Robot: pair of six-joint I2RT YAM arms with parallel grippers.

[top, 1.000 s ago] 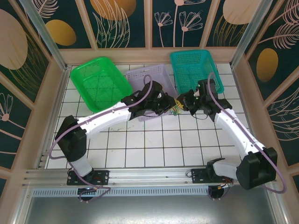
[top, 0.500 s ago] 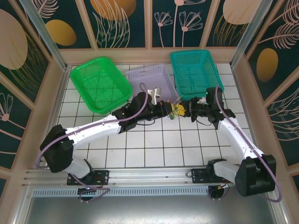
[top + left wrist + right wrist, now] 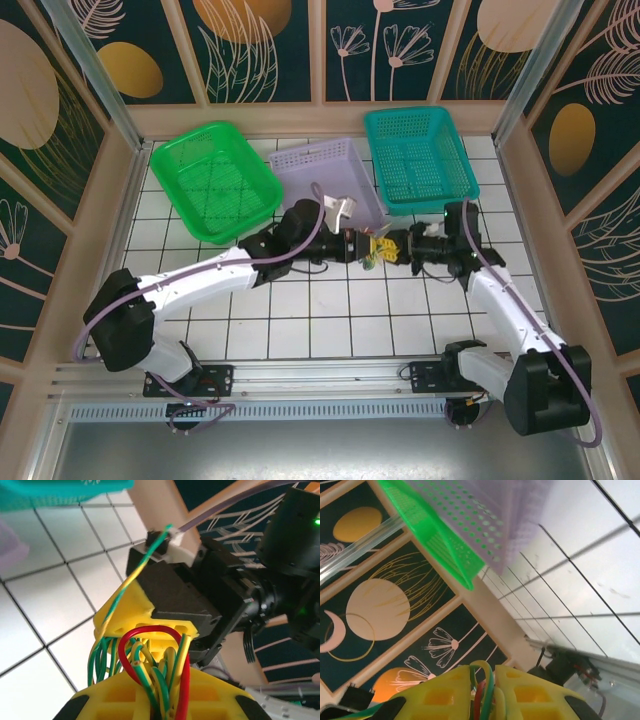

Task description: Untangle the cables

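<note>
Mid-table, my left gripper (image 3: 367,245) at 9 o'clock of the bunch and my right gripper (image 3: 389,245) at 3 o'clock both clamp the cables (image 3: 150,672), so opposed pulls should, I judge, part the strands.

- The top view is bright and evenly lit from above; the white table (image 3: 330,310) carries only faint, soft-edged shadows.
- In the left wrist view the cables (image 3: 155,677) are sharp, while the teal basket (image 3: 60,487) at the top edge is blurred.
- In the right wrist view the purple basket (image 3: 530,520) is hazy, and the table glares white.
</note>
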